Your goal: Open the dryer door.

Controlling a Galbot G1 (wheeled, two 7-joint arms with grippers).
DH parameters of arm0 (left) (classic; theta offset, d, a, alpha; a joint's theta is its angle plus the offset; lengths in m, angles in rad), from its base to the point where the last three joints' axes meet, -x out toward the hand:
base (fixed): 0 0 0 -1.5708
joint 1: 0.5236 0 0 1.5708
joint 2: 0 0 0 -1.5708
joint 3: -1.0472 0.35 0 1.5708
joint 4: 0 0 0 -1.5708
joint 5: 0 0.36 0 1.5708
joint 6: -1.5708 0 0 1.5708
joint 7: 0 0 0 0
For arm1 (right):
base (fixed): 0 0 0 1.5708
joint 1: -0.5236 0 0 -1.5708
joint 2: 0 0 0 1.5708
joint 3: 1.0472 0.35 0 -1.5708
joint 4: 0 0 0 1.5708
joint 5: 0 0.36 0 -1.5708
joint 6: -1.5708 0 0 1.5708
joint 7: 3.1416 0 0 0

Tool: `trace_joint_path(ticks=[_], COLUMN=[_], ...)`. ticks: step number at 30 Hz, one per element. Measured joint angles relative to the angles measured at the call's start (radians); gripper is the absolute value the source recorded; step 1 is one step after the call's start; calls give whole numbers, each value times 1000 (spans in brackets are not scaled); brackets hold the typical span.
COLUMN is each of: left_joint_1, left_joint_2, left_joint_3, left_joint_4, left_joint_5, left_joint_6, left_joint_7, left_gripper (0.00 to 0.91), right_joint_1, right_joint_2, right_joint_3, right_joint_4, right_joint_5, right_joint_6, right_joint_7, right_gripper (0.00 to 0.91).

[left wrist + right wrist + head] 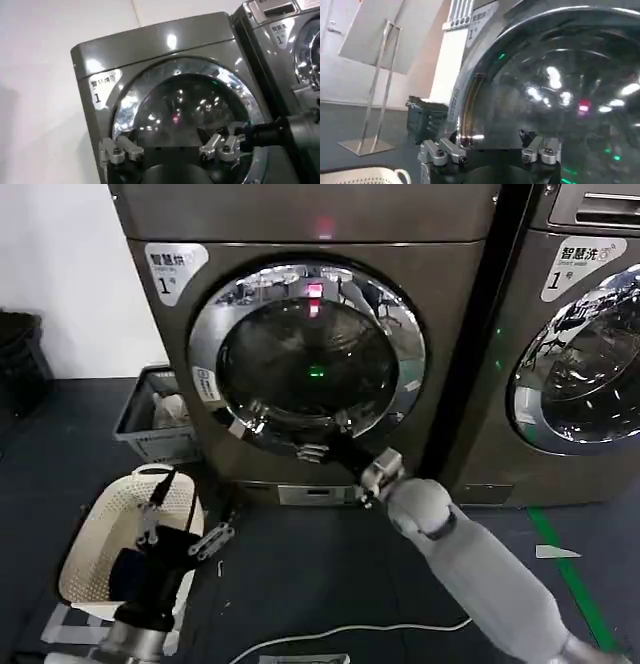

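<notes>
Presently we find the right gripper [318,446], fingers apart, at the lower rim of the round chrome-ringed glass dryer door [308,356], left gripper [183,529] idle, apart.

— What sort of place is this?

— A laundry room, and it looks like a shared or commercial one rather than a home. Two front-loading machines stand side by side, the dryer [310,334] and a second machine [580,334] just beside it.

— Why shared?

— Each carries a printed label [175,269] with a brand mark and the number 1. A green tape line [570,569] is stuck on the dark floor.

— Anything else?

— A white laundry basket [95,539] on the floor, a grey crate [150,419] against the white wall, and a loose cable [350,632].
</notes>
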Motion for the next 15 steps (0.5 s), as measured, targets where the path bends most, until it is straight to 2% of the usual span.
trace_joint_path(ticks=[15], left_joint_1=[-2], left_joint_2=[-3], left_joint_3=[-1], left_joint_4=[4], left_joint_5=[-1], left_joint_6=[3], left_joint_7=[0], left_gripper=[907], right_joint_1=[103], right_joint_2=[97], right_joint_3=[-83], right_joint_4=[-135], right_joint_5=[-3], right_joint_6=[9], right_joint_7=[-1], right_gripper=[907])
